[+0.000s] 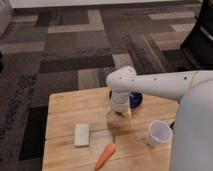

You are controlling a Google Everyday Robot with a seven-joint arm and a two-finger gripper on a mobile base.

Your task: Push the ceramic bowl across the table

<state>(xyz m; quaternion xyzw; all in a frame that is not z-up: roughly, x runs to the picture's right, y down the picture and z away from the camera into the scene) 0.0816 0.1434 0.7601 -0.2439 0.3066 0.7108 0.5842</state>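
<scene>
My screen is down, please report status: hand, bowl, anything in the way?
Hand low over table, close beside ceramic bowl. Bowl near far edge, partly behind arm. White cup, carrot, pale block on near side.

Gripper (119,116) low over table (62,107); ceramic bowl (137,101) just beside it, far-rt. Cup (159,134) near-rt of it, carrot (105,156) near side, white block (81,134) lt.
</scene>
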